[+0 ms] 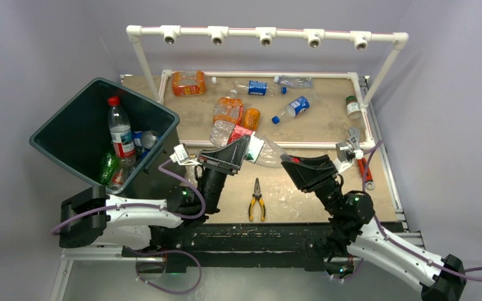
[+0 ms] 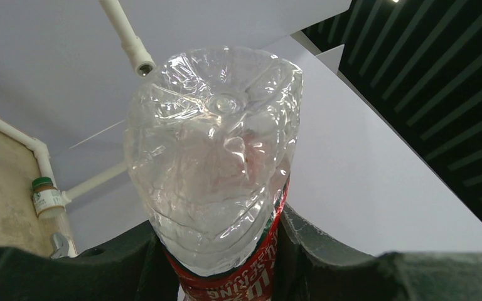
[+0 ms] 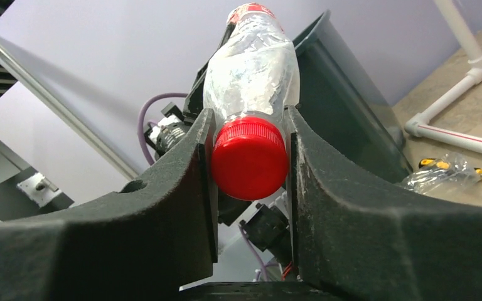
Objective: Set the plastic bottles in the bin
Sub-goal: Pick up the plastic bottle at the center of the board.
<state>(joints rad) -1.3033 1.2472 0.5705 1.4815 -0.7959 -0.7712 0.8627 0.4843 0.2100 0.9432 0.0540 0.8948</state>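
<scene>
A crumpled clear bottle (image 1: pixel 265 151) with a red label hangs in the air between both arms. My left gripper (image 1: pixel 243 150) is shut on its labelled body (image 2: pixel 216 169), the base pointing toward the camera. In the right wrist view the bottle's red cap (image 3: pixel 249 158) sits pinched between both pads of my right gripper (image 3: pixel 249 164), shut on it. The dark bin (image 1: pixel 75 132) stands tilted at the left with a tall red-capped bottle (image 1: pixel 120 132) and others inside. Several bottles lie on the board behind, among them an orange one (image 1: pixel 228 110) and a blue-labelled one (image 1: pixel 292 108).
Yellow-handled pliers (image 1: pixel 257 199) lie on the near board between the arms. A red-handled wrench (image 1: pixel 363 166) lies at the right edge. A white pipe frame (image 1: pixel 267 32) rings the far area, with a small green-lidded jar (image 1: pixel 352 106) by its right post.
</scene>
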